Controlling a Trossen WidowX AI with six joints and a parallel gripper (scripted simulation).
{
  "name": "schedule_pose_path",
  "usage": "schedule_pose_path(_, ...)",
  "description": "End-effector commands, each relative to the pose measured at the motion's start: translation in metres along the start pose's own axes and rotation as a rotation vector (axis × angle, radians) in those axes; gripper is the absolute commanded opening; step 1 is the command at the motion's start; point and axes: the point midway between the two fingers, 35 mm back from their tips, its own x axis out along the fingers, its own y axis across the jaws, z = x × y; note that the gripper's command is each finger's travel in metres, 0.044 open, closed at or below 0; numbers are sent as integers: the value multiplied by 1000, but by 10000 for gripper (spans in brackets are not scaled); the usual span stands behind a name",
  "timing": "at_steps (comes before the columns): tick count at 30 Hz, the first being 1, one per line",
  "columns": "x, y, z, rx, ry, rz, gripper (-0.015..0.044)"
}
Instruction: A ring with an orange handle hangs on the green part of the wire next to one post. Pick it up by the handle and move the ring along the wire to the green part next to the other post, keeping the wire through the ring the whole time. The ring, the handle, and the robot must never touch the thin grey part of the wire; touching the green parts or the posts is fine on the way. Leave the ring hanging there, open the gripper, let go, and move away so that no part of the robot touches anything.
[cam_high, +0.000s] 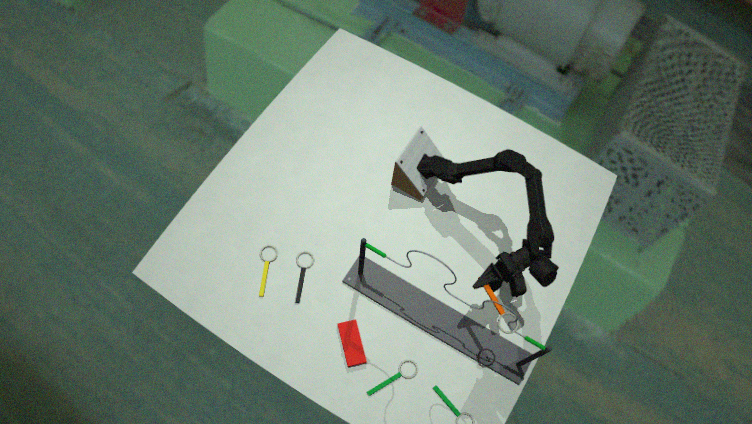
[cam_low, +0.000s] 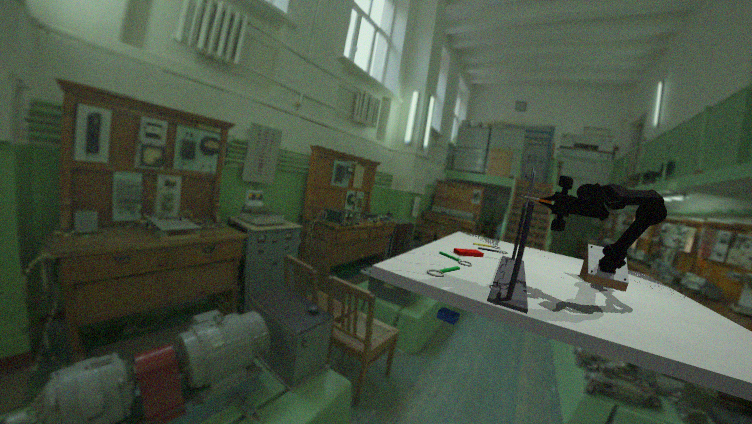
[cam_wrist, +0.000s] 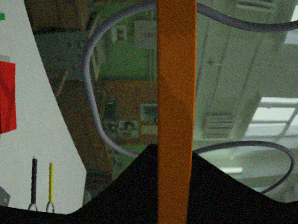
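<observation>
My gripper (cam_high: 485, 285) (cam_low: 550, 201) (cam_wrist: 164, 153) is shut on the orange handle (cam_high: 493, 299) (cam_low: 542, 200) (cam_wrist: 176, 100). The handle's ring (cam_high: 508, 332) is at the grey wire (cam_high: 453, 273) (cam_wrist: 89, 75), just inward of the green part (cam_high: 534, 342) by the right post (cam_high: 532, 357). The wire seems to pass through the ring; any touch is too small to tell. In the wrist view the ring is out of frame and the wire curves behind the handle. The other green part (cam_high: 375, 250) is by the left post (cam_high: 362, 263).
The posts stand on a dark base (cam_high: 442, 311). A red block (cam_high: 351, 343) (cam_low: 468, 252) (cam_wrist: 7, 97), a yellow-handled ring tool (cam_high: 264, 279) and a dark-handled one (cam_high: 300, 285) lie on the table (cam_high: 263, 173). Two green-handled tools lie near the table's edge.
</observation>
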Motion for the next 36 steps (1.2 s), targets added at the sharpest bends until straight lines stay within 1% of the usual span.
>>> schedule_pose_path(1, -1, -11, 1, -29, -3, -30, -150)
schedule_pose_path(24, -4, -37, 4, -153, 0, -92, -150)
schedule_pose_path(36, -5, -46, 7, -164, 1, -93, -150)
